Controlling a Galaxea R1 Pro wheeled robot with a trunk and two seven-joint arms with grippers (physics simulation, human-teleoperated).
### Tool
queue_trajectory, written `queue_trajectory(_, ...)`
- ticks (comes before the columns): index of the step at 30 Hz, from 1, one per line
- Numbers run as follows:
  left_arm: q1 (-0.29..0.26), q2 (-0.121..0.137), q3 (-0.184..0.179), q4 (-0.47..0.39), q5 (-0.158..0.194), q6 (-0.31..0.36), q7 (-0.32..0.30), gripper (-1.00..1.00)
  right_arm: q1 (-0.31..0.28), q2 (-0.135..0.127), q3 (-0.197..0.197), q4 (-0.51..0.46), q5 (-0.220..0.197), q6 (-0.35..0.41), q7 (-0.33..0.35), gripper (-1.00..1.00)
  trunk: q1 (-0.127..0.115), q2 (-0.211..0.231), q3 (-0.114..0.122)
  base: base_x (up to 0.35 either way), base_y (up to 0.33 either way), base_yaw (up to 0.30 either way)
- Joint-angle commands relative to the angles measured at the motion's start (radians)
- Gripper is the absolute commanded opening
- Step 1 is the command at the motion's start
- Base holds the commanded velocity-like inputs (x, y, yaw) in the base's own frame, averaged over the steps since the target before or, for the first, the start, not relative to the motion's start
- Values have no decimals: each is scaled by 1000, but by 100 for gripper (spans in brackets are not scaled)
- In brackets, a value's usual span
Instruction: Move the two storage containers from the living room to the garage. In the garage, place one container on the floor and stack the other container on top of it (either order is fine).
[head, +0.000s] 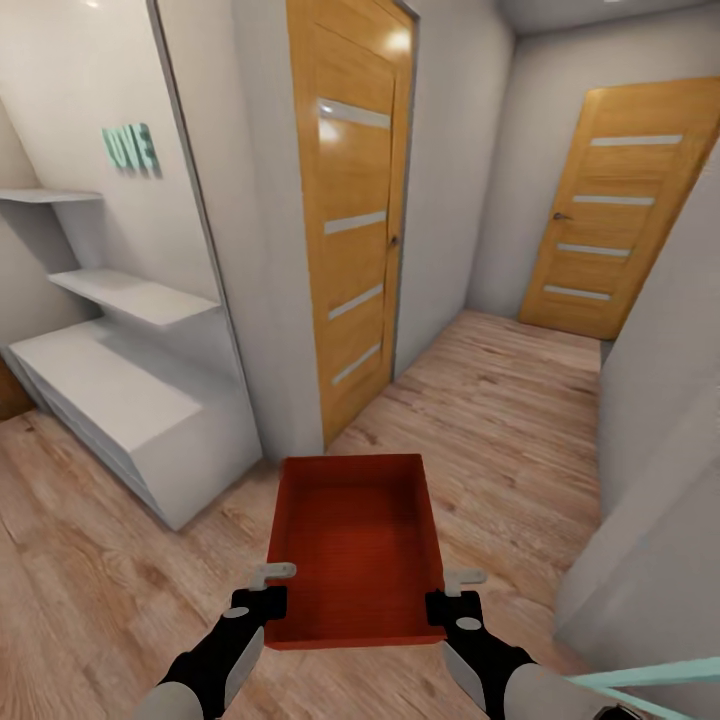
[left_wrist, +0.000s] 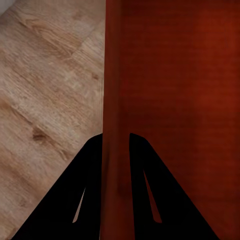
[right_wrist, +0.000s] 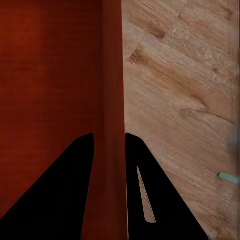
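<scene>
Each hand, left (head: 268, 585) and right (head: 452, 590), clamps a side wall of the storage container (head: 355, 545) between them.

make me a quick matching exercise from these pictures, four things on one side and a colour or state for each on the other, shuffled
Things:
1. storage container
2. left gripper
3. wall shelves
4. far door

Descriptions:
A. white, fixed to the wall
B. orange-red, held above the wood-plank floor
C. orange wood, open, at the corridor's end
D. clamped on the container's side wall

Pairs: 1-B, 2-D, 3-A, 4-C
</scene>
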Motion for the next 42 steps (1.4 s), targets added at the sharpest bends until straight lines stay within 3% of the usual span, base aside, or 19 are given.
queue_trajectory(1, -1, 1, 10, -4, -11, 7, 14, -100, -1, -21, 10, 11, -10, -7, -103, -100, 1, -1, -1, 322, 0, -243)
queue_trajectory(26, -1, 1, 10, -4, -11, 7, 14, -100, -1, -22, 10, 11, -10, -7, -103, -100, 1, -1, -1, 322, 0, -242)
queue_trajectory(42, -1, 1, 10, -4, -11, 7, 14, -100, -1, -22, 11, 11, -10, -6, -100, -100, 1, -1, -1, 322, 0, -21)
